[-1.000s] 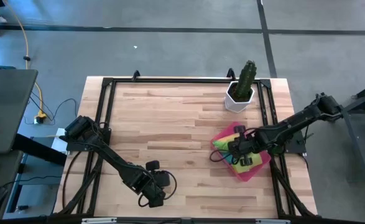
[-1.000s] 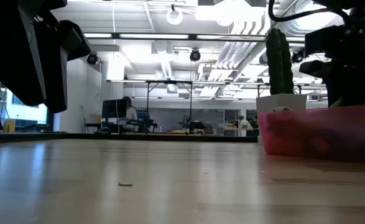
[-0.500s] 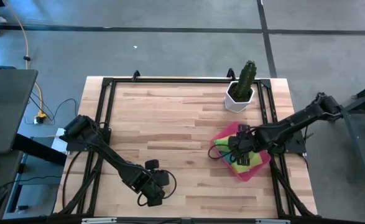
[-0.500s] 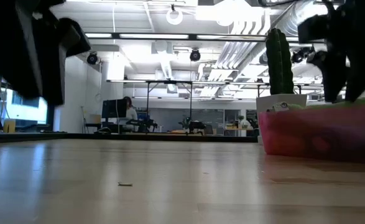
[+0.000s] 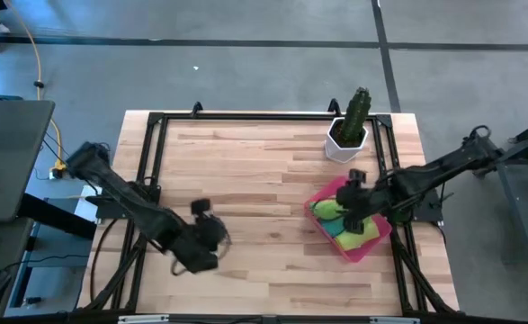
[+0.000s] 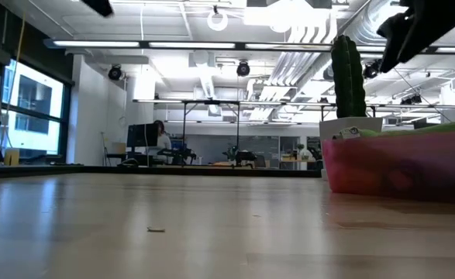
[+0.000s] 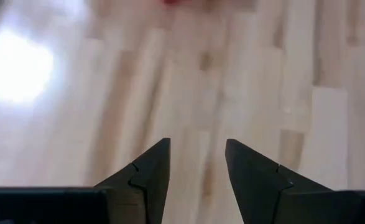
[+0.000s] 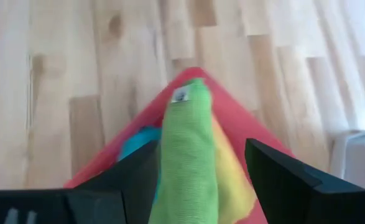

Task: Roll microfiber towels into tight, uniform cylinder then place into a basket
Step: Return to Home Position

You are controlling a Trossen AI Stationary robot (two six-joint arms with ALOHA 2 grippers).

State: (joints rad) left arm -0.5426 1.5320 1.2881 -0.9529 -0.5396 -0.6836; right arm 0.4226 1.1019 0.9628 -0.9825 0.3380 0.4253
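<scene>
The pink-red basket (image 5: 369, 247) stands near the table's right edge and shows low in the low view (image 6: 398, 167). In it a rolled lime green towel (image 8: 185, 149) lies on top of a yellow towel (image 8: 232, 180) and a teal towel (image 8: 135, 140). My right gripper (image 5: 352, 216) hangs open above the basket, one finger on each side of the green roll (image 5: 328, 209) and clear of it. My left gripper (image 7: 198, 155) is open over bare wood at the near left (image 5: 201, 238).
A white pot with a green cactus (image 5: 346, 139) stands just beyond the basket at the far right, and rises behind it in the low view (image 6: 349, 77). Black frame rails (image 5: 147, 162) run along the table's edges. Bare wood lies between the two arms.
My right gripper has opened, let go of the lime green roll and risen above the basket; the roll stays lying in the basket. My left gripper has risen and drawn back toward the table's left and far side.
</scene>
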